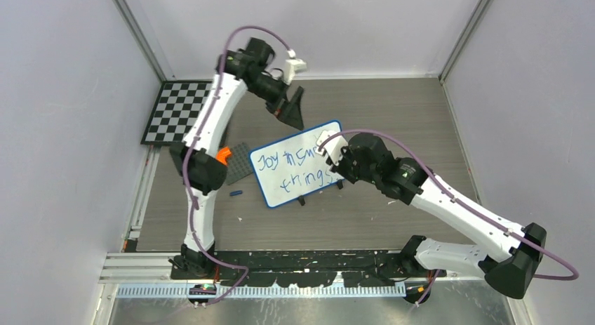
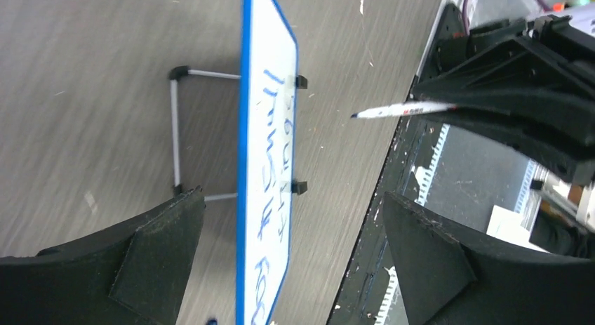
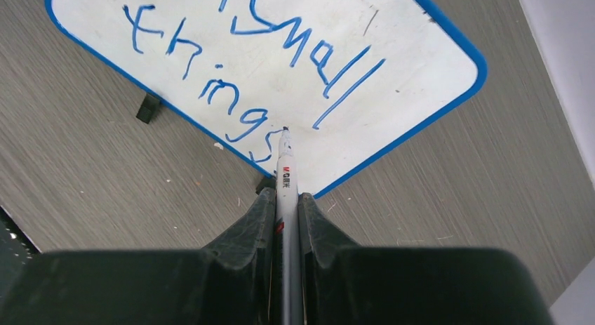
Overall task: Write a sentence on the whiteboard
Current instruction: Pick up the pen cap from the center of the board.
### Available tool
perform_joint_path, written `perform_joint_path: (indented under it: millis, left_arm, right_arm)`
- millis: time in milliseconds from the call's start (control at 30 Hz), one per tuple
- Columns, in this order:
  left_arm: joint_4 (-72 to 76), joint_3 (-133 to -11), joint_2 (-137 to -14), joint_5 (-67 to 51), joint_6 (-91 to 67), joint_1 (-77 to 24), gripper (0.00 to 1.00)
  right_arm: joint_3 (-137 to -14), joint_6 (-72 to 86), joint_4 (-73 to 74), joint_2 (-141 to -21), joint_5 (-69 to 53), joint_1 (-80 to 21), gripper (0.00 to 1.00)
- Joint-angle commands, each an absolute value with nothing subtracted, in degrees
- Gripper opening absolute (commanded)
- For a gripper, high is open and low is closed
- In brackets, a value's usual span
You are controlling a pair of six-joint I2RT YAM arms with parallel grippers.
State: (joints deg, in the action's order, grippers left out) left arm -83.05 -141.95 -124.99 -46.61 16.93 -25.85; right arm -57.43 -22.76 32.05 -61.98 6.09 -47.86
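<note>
the right pincer (image 3: 286, 206) pinches a marker (image 3: 285, 172); just ahead of its tip ends the sentence (image 3: 295, 55) on the whiteboard (image 3: 421, 65). the left pincer (image 2: 292, 197) is spread wide, the whiteboard edge-on beyond its fingers.

In the middle of the top view, the whiteboard (image 1: 303, 139) bears the sentence (image 1: 295, 169) in blue handwriting, in two lines: "Joy in Sm", with the end of the line covered, and below it "things". In the right wrist view, "Small" and "things" are clear. The marker (image 3: 285, 153) is white with small red and black lettering.
</note>
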Motion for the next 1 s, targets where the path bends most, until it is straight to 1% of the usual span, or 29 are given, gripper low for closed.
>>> perform_joint_path:
  millis: [0, 67, 167, 200, 233, 333, 400, 500, 667, 733, 967]
  left_arm:
    - [-83.08, -139.30, -114.03, -50.49, 17.43, -15.17, 1.00]
    - [-82.55, -134.79, -109.69, -53.14, 19.94, -8.37, 1.00]
    - [-81.87, -124.45, -102.99, -56.65, 26.80, 2.34, 1.00]
    - [-82.29, -119.58, -100.43, -57.32, 30.68, 5.59, 1.00]
    - [-83.44, -117.52, -99.49, -57.22, 35.00, 8.02, 1.00]
    - [-87.76, -107.83, -96.04, -54.02, 48.22, 12.83, 0.98]
    - [-88.24, -101.09, -94.61, -52.59, 54.19, 15.49, 0.94]
    - [-87.18, -91.84, -93.13, -54.53, 62.39, 19.59, 0.89]
    - [-82.68, -78.03, -91.98, -56.43, 77.07, 20.73, 0.81]
    - [-78.24, -73.10, -91.00, -56.36, 81.12, 20.65, 0.79]
    - [-61.94, -58.32, -88.30, -50.74, 88.46, 16.86, 0.74]
  right_arm:
    - [-64.14, -18.97, 36.56, -60.73, 1.88, -45.40, 0.00]
    - [-66.04, -17.55, 37.69, -61.09, 0.85, -43.60, 0.00]
    - [-68.52, -14.63, 38.89, -61.79, -3.93, -40.50, 0.00]
    - [-69.11, -13.74, 39.19, -61.92, -5.12, -39.18, 0.00]
    - [-69.67, -12.92, 39.48, -62.17, -6.34, -38.56, 0.00]
    - [-71.04, -11.58, 40.10, -62.86, -7.75, -36.39, 0.00]
    - [-71.80, -11.43, 40.72, -63.04, -7.54, -35.57, 0.00]
    - [-73.22, -10.77, 41.78, -63.35, -7.86, -34.42, 0.00]
    - [-75.09, -9.23, 43.13, -64.33, -10.08, -32.42, 0.00]
    - [-75.89, -8.66, 43.47, -64.99, -10.99, -31.54, 0.00]
    - [-76.66, -6.80, 43.51, -66.40, -13.39, -29.65, 0.00]
